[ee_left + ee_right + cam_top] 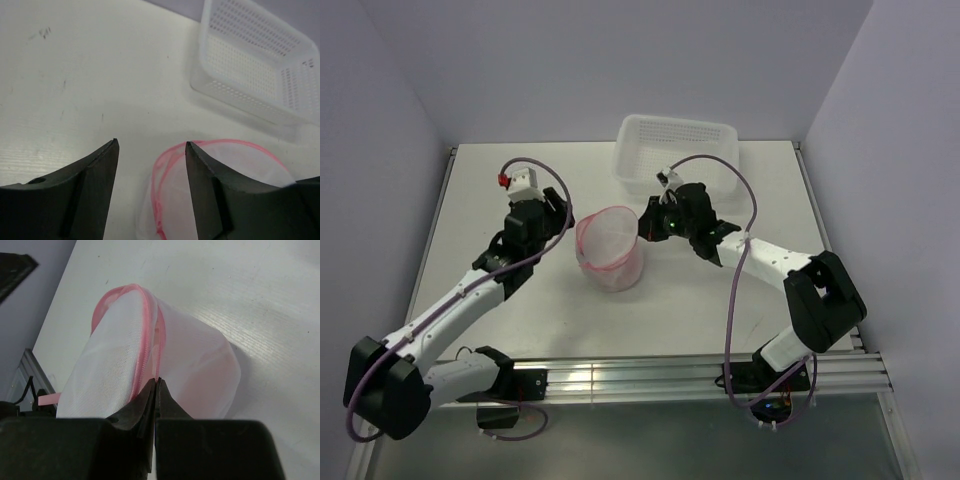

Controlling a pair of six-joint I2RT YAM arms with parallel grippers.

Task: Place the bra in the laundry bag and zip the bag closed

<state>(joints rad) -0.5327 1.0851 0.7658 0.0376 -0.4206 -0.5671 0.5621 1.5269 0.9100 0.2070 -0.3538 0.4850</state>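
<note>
Pinching laundry bag [610, 246], right gripper [156, 383]; basket [678, 150] beyond.

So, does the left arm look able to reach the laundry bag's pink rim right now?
Probably yes. The left pincer is open, with the rim of the laundry bag right ahead of it and nothing between them. The right pincer pinches the rim on the other side, out of its way.

On my feed, white table [670, 310], perforated white basket [677, 150] at its far edge, pink-rimmed laundry bag [610, 250] resting mid-table
</note>
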